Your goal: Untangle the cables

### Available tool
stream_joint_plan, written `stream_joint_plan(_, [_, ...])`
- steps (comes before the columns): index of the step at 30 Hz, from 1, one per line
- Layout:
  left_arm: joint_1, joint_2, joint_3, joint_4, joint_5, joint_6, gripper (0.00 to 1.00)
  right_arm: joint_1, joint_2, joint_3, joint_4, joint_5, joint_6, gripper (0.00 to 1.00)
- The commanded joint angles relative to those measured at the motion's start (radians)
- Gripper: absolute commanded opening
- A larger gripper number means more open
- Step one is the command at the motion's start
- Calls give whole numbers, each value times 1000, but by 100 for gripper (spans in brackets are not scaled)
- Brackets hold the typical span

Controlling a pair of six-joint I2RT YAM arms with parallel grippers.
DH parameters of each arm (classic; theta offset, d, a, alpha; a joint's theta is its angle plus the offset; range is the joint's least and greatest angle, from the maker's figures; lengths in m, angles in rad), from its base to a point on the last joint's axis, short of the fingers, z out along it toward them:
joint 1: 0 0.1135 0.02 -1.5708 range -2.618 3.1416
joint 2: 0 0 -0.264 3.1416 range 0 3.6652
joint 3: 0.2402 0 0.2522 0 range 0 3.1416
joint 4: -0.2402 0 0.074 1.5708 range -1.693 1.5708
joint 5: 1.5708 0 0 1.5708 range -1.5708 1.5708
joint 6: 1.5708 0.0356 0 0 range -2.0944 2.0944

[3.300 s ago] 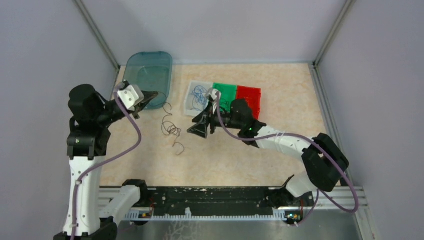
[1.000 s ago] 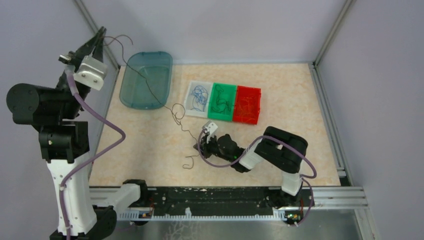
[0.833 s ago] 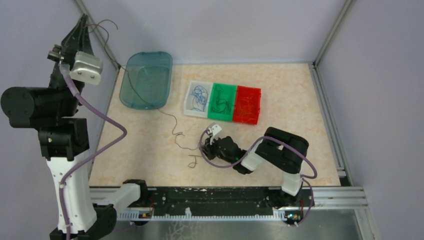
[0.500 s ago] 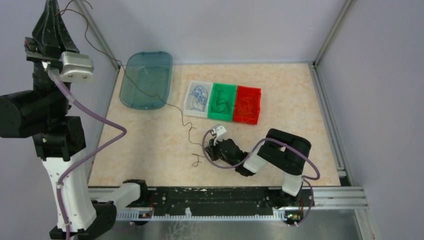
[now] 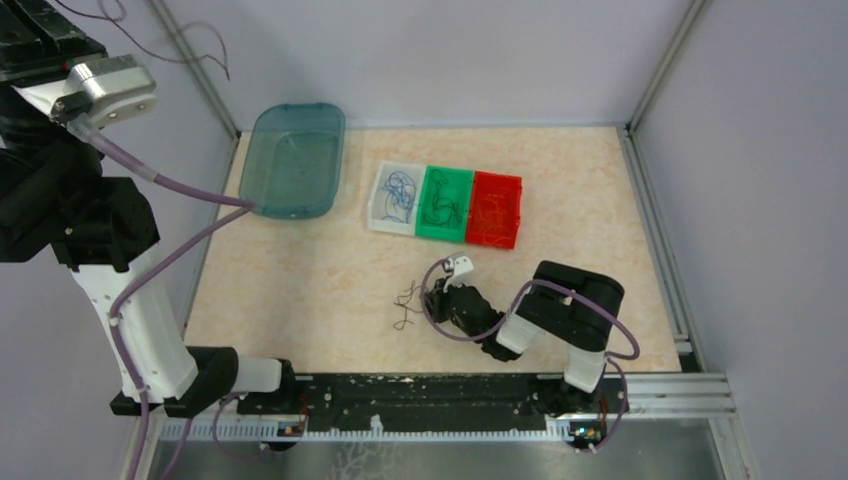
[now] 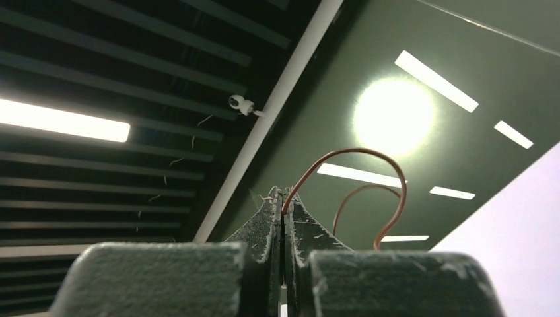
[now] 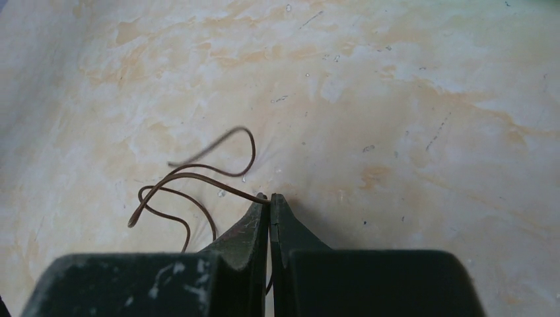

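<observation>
Two grips: left gripper (image 6: pixel 284 198), high on the left, pinches a looped cable (image 6: pixel 360 150). Right gripper (image 7: pixel 269 201) pinches a curled cable (image 7: pixel 198 176) on the table (image 7: pixel 396 99)

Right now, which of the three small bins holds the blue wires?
The white bin, left end of the row: blue wires lie in it. The green bin and red bin show none.

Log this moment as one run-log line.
left hand: shut on raised brown wire, aimed at ceiling | right hand: shut on table wire, low over table | link between wires: none visible
</observation>
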Motion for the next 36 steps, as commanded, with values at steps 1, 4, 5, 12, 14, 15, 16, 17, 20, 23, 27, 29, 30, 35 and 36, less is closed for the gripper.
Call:
stream_joint_plan(1, [-1, -43, -25, -82, 59, -65, 0, 11, 19, -24, -40, 7, 10, 0])
stream_joint_plan(4, [-1, -175, -269, -181, 172, -200, 0, 11, -44, 27, -79, -36, -42, 14])
stream_joint_plan(5, [-2, -204, -328, -242, 219, -246, 0, 11, -70, 47, -95, -53, -58, 20])
stream_joint_plan(12, [-2, -332, -648, -489, 502, -427, 0, 11, -274, 164, -167, -234, -118, 57])
stream_joint_plan(14, [-3, -372, -749, -497, 535, -440, 0, 12, -327, 184, -178, -289, -138, 61])
stream_joint_plan(15, [-2, -387, -791, -504, 542, -442, 0, 12, -352, 194, -184, -312, -147, 65])
stream_joint_plan(16, [-2, -403, -825, -513, 546, -445, 0, 11, -383, 203, -198, -336, -153, 68])
stream_joint_plan(17, [-2, -412, -850, -525, 552, -441, 0, 11, -403, 214, -211, -356, -160, 71])
stream_joint_plan(20, [-2, -438, -909, -546, 565, -449, 0, 12, -451, 253, -261, -408, -198, 73])
stream_joint_plan(23, [-3, -453, -939, -583, 592, -449, 0, 11, -492, 294, -309, -431, -251, 74])
stream_joint_plan(27, [-3, -465, -962, -635, 653, -469, 0, 9, -524, 363, -359, -519, -301, 77])
stream_joint_plan(29, [-2, -462, -962, -670, 680, -480, 0, 5, -527, 412, -391, -542, -321, 78])
stream_joint_plan(30, [-2, -460, -963, -681, 688, -492, 0, 4, -525, 434, -403, -548, -331, 78])
stream_joint_plan(35, [-3, -460, -979, -701, 681, -562, 0, -7, -488, 515, -403, -601, -372, 78])
stream_joint_plan(36, [-3, -459, -982, -701, 671, -581, 0, -7, -475, 530, -396, -626, -372, 78])
